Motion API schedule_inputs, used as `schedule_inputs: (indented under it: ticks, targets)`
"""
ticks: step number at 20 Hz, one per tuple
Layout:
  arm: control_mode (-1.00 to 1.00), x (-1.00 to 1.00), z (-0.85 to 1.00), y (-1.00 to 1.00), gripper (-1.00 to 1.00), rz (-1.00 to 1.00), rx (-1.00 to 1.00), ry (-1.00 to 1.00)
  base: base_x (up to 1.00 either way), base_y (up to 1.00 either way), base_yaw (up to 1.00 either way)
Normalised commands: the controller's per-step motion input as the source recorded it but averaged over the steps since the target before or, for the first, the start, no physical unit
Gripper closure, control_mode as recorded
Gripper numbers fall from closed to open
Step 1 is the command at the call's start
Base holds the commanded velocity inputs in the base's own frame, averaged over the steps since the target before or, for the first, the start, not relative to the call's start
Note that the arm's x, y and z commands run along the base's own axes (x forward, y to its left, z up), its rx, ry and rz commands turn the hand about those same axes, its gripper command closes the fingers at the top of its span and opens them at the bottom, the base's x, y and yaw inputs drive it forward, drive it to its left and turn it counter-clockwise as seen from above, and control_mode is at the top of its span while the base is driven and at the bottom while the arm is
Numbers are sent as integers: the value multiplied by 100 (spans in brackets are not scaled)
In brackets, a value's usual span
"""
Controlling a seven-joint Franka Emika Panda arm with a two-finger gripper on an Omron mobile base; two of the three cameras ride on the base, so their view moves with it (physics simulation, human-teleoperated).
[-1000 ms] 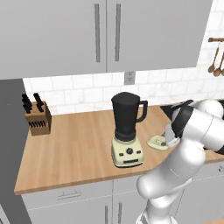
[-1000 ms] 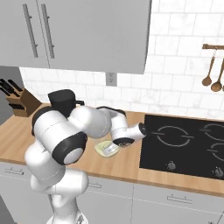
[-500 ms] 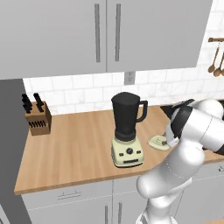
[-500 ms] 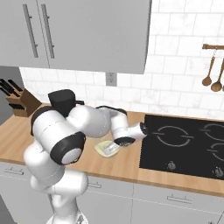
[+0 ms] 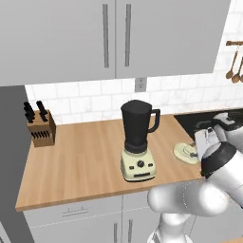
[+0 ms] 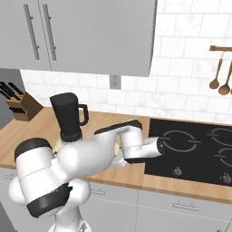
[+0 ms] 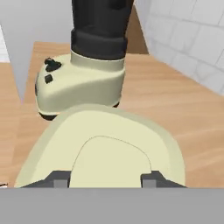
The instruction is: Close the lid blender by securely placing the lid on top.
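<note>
The blender (image 5: 137, 142) stands mid-counter, its dark jar open at the top on a cream base (image 7: 78, 83) with knob and buttons; it also shows in the right base view (image 6: 68, 115). To its right the pale cream-green lid (image 5: 184, 153) is held tilted just off the wood. In the hand view the lid (image 7: 105, 144) is very close. My gripper (image 7: 105, 180) is closed on it, a fingertip (image 7: 61, 179) on either side of the raised centre. From the left base view the gripper (image 5: 195, 149) hangs over the lid's right side.
A knife block (image 5: 40, 130) stands at the counter's far left. The black cooktop (image 6: 195, 149) lies right of the lid. Wooden utensils (image 6: 219, 77) hang on the tiled wall. Wall cabinets (image 5: 114, 38) overhang the blender.
The arm has folded lower, carrying the held lid to the right. The blender has stayed in place.
</note>
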Motion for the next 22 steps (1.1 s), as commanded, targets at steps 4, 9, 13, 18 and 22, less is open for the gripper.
schedule_inputs:
  ticks: [4,9,13,18,22]
  targets:
    - [-100,-71,99,-7,100,-6,1,-40,0,0,0]
    - [-100,-68,100,-10,100,-6,2,-47,0,0,0]
    - [-100,-27,100,0,100,-4,0,-36,0,0,0]
    - [-100,14,100,18,100,-5,0,-14,0,0,0]
    - [-100,25,100,24,100,-8,0,0,0,0,0]
